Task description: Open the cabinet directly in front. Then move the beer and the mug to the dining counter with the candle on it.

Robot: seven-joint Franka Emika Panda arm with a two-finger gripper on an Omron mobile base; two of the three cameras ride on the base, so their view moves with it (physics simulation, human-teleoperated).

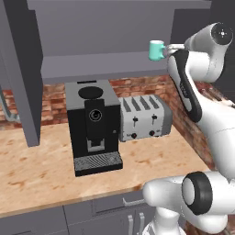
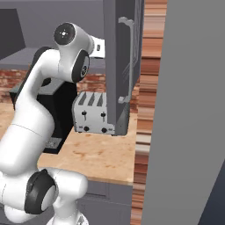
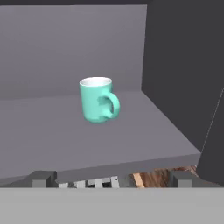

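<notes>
Nearest, the white arm rises from the base and bends up toward the cabinet [image 1: 105, 59], whose doors stand open. In the left base view the arm's upper links cover the right end of the cabinet's inner shelf, and the gripper [image 3: 111, 179] itself is mostly hidden behind the wrist there. In the hand view its two dark fingertips [image 3: 43, 178] sit far apart at the bottom edge, spread wide with nothing between them.

Below the cabinet, a wood worktop [image 1: 41, 165] carries a black coffee machine [image 1: 94, 126] and, just beside it on the right, a silver toaster [image 1: 144, 117]. In the right base view the arm blocks most of the coffee machine, and the open right cabinet door [image 2: 121, 66] with its silver bar handle [image 2: 129, 57] cuts off the toaster's right end. A broad grey panel [image 2: 189, 110] fills the right side of that view and hides whatever lies behind it.

Further back, the mug [image 3: 97, 105] stands upright on the grey shelf, near the right inner wall, its loop handle turned toward the hand. It sits ahead of the fingertips, apart from them. A brick wall [image 1: 137, 87] runs behind the appliances.
</notes>
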